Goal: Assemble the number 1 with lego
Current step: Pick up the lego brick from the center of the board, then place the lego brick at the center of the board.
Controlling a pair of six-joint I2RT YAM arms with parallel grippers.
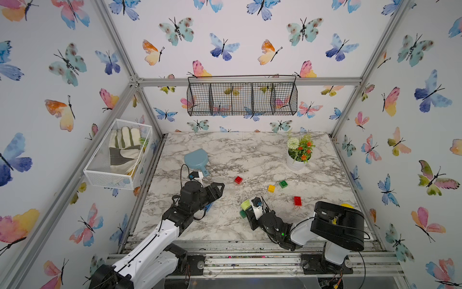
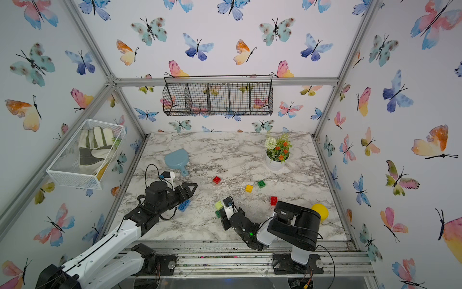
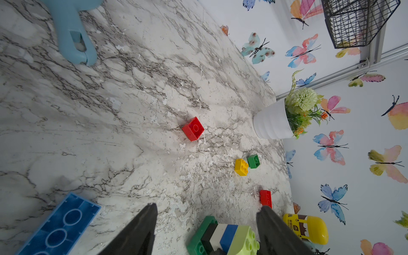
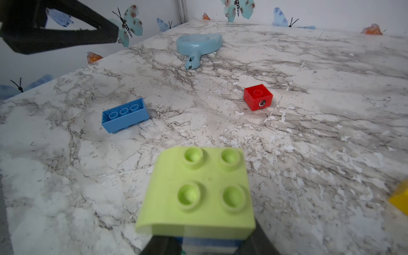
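A lego stack (image 3: 223, 237) stands near the table's front: green base, then black, white and blue bricks, with a lime brick (image 1: 245, 204) on top. My right gripper (image 4: 196, 245) is shut on the stack's sides just under the lime brick (image 4: 198, 187). To the left my left gripper (image 1: 219, 190) hovers open with nothing between its fingers (image 3: 143, 227). Below it lies a blue oblong brick (image 2: 183, 205), studs down. Loose lego lies further back: a red square brick (image 1: 238, 180), a yellow one (image 1: 271, 188), a green one (image 1: 283, 184) and a red oblong one (image 1: 297, 201).
A pale blue scoop (image 1: 197, 160) lies at the back left and a white flower pot (image 1: 297, 155) at the back right. A yellow capsule toy (image 2: 320, 211) sits behind my right arm. A wire basket (image 1: 241, 98) hangs on the back wall, a white one (image 1: 117, 155) on the left.
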